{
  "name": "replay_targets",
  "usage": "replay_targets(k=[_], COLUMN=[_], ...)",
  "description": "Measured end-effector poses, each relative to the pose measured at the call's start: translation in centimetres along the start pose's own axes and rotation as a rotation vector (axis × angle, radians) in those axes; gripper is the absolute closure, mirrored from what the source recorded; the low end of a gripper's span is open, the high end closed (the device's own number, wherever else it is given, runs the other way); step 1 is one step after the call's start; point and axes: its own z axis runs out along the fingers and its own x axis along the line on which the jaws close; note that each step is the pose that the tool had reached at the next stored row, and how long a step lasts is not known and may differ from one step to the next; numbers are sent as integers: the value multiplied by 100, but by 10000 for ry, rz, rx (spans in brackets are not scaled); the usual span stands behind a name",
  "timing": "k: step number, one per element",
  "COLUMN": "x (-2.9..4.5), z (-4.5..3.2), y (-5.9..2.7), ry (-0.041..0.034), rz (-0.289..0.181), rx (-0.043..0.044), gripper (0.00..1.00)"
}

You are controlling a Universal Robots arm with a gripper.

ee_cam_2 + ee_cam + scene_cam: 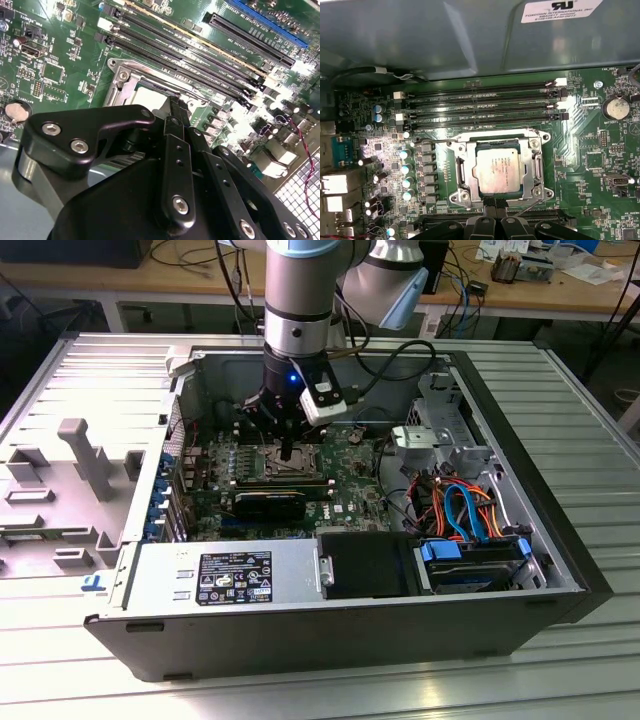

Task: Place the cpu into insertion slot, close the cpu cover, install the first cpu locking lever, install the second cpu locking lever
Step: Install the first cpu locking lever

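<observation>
One gripper hangs low inside the open computer case, over the motherboard. Its fingers are pressed together, holding nothing; their tips are cut off in the first wrist view. There the cpu lies flat in the insertion slot, with the cpu cover framing it. Gripper links partly hide the socket in the second wrist view.

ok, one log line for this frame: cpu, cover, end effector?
cpu: seated in insertion slot | cpu cover: down around it | end effector: at socket edge
</observation>
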Motion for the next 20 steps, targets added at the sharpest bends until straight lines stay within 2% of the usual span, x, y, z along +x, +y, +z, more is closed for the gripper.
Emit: replay_targets(k=[2,4,8,9,13,16,20], x=[0,0,0,0,0,0,0], z=[-1,-1,-1,0,-1,-1,-1], y=[-1,-1,-1,-1,-1,-1,-1], ry=[4,17,52,58,79,81,83], rz=[-60,-91,-131,-143,-286,-732,-1085], rx=[-86,-314,-884,-994,-1340,-1344,-1325], gripper=[89,89,89,89,89,89,89])
